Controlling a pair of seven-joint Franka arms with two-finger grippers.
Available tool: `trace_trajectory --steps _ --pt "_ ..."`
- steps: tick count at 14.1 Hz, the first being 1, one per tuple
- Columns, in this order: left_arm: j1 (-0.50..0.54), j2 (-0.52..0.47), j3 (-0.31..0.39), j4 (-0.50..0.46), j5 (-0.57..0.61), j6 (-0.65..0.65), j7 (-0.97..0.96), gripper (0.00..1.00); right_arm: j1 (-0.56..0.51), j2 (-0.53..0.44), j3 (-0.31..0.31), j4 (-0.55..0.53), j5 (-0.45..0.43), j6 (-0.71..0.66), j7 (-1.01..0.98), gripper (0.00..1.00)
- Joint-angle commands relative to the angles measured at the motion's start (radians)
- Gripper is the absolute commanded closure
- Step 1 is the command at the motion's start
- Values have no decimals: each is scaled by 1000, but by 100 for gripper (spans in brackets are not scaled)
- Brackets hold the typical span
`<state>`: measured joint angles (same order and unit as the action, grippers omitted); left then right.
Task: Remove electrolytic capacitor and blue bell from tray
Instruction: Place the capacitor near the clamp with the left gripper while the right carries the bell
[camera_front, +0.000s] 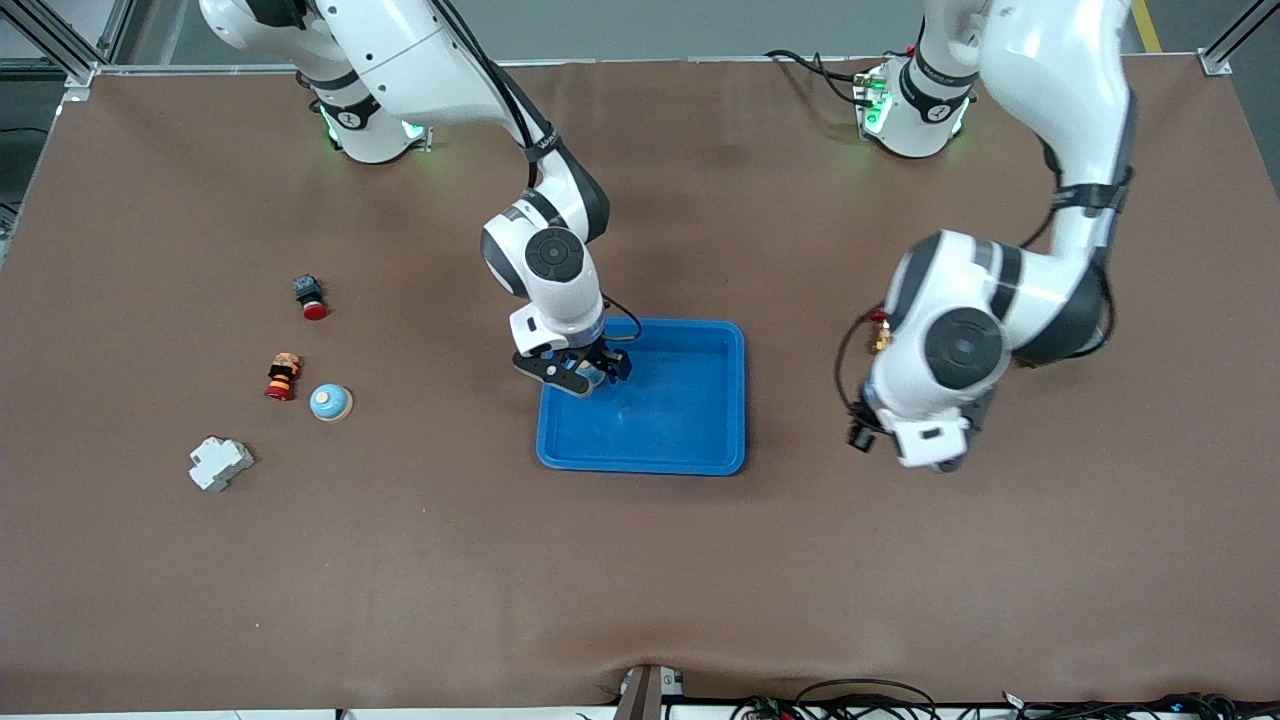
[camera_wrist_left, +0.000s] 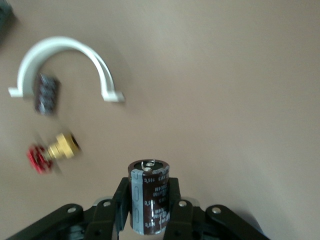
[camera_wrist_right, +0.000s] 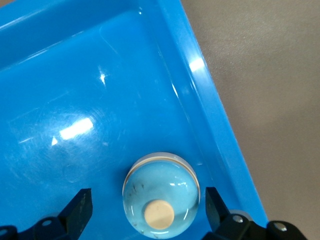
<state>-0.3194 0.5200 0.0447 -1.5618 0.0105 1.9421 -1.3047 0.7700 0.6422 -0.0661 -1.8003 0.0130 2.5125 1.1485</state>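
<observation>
While the left gripper (camera_wrist_left: 150, 212) is clamped on the capacitor (camera_wrist_left: 149, 195), up in the air over bare table toward the left arm's end, well apart from the tray (camera_front: 700, 440), the right gripper (camera_wrist_right: 147, 210) sits low inside the tray w/ jaws spread wide, empty, the bell (camera_wrist_right: 161, 196) between its fingers (camera_wrist_right: 80, 207) but not touched.

Risks, as judged from here:
- Bell is a smooth dome, so pads closing high on the curve could squeeze it out downward or sideways. Needs a grip low, near its base ring.
- Bell lies just beside the tray rim on one side of the gripper, so that finger may catch the wall, tilt or drag the tray.
- Capacitor is held around its body and lies across between the fingers, terminal end a little past the pads. Release from height = it drops, rolls.
- Under the left gripper, ahead of it: white clip (camera_wrist_left: 65, 65), brass-red part (camera_wrist_left: 52, 152), small dark part (camera_wrist_left: 46, 94). Drop near these and the capacitor may knock into them.
</observation>
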Motion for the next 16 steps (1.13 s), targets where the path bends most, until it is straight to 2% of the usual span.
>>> trace_trajectory --steps 1,3,5,6,7,8,9,11,12,13,14,16 --pt "130 0 -11 -119 12 111 196 100 -11 -3 5 10 -30 -8 8 0" --pt "206 41 -13 -180 12 248 271 100 -14 4 5 15 -31 -8 7 0" --pt "220 87 -11 -222 12 389 285 100 -14 11 5 16 -56 -8 0 1" --pt "220 101 -9 -221 12 402 285 100 -14 13 5 16 -71 -8 0 17" --pt "220 104 -9 -221 12 417 285 100 -15 13 5 16 -73 -8 -1 40" --pt "223 121 -8 -222 12 446 286 100 -15 16 5 18 -73 -8 -1 79" --pt "241 127 -8 -243 12 483 288 100 -9 20 5 25 -73 -8 7 100" --pt "241 103 -8 -296 12 495 288 100 -12 24 6 35 -67 -15 7 100" --pt "240 106 -6 -290 12 495 288 75 -11 19 6 39 -62 -20 7 100" --pt "243 112 -8 -271 12 497 286 6 -11 14 8 45 -56 -27 7 100" --pt "246 114 -9 -264 12 497 283 0 -6 11 11 73 -47 -75 5 100" --pt "246 103 -8 -256 12 495 282 0 -8 11 11 200 1 -264 -6 100"
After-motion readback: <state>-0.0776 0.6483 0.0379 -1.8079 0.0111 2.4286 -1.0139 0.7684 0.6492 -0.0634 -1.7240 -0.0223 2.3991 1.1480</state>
